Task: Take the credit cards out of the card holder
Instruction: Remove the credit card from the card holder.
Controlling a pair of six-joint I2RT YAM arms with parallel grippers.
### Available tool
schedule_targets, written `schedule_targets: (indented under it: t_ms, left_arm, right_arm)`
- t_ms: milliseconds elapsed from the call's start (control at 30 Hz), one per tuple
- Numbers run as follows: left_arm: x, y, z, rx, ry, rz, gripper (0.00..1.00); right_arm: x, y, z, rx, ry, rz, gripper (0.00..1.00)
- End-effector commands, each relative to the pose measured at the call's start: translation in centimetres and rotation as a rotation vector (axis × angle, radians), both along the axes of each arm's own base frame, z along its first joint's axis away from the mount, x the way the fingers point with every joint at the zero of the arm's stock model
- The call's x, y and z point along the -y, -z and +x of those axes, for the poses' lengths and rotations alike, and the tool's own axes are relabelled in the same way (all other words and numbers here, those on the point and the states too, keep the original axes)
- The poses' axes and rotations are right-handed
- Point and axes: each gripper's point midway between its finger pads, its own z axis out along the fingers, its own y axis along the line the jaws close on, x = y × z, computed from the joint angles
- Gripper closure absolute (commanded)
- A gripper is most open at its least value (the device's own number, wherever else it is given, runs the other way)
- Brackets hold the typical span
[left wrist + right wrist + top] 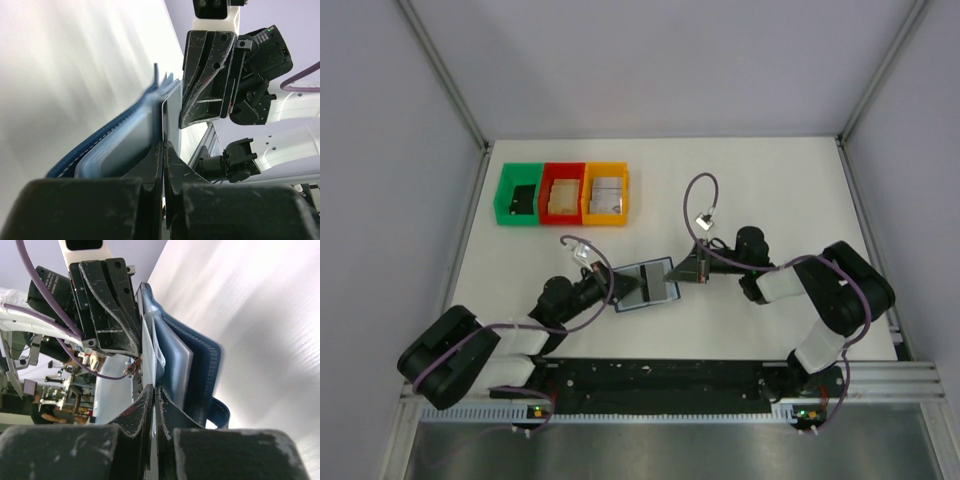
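Note:
The dark blue card holder point(648, 283) lies open at the table's middle, between both grippers. My left gripper point(613, 286) reaches over its left half, and in the left wrist view its jaws point(164, 144) are shut on a thin edge of the holder point(115, 135). My right gripper point(682, 270) is at the middle of the holder's right side. In the right wrist view it point(155, 388) is shut on a thin pale sheet point(148, 347), apparently a credit card, sticking out beside the blue panels point(202, 365). The two grippers face each other closely.
Green point(518, 220), red point(561, 221) and orange point(606, 221) bins stand in a row at the back left, each with something inside. A black rail point(660, 375) runs along the near edge between the arm bases. Grey walls enclose the table.

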Motion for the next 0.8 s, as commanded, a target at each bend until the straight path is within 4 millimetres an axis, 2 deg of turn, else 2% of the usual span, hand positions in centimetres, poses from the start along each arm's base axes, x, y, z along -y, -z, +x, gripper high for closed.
schedule_targets:
  t_ms: [0, 100, 300, 400, 600, 767]
  left_arm:
    - [-1.0, -2.0, 0.0, 0.116, -0.013, -0.027, 1.0]
    - [-1.2, -1.3, 0.1, 0.092, -0.024, 0.005, 1.0]
    - [-1.8, -1.4, 0.4, 0.102, -0.056, 0.019, 1.0]
    - [-2.5, -0.5, 0.7, 0.074, -0.093, 0.058, 1.0]
    - [-4.6, 3.3, 1.2, -0.034, -0.188, 0.22, 1.0]
    - [-5.0, 4.9, 1.2, -0.083, -0.196, 0.281, 1.0]
  right_arm:
    - [0.8, -1.2, 0.4, 0.074, 0.008, 0.039, 1.0]
    - [0.8, -1.2, 0.4, 0.07, 0.006, 0.037, 1.0]
    - [0.8, -0.8, 0.5, 0.063, 0.014, 0.025, 1.0]
    - [0.9, -0.1, 0.8, 0.049, 0.03, -0.002, 1.0]
    - [1.3, 2.8, 1.6, 0.007, 0.072, -0.133, 1.0]
    - [2.0, 5.3, 2.3, -0.045, 0.108, -0.257, 1.0]
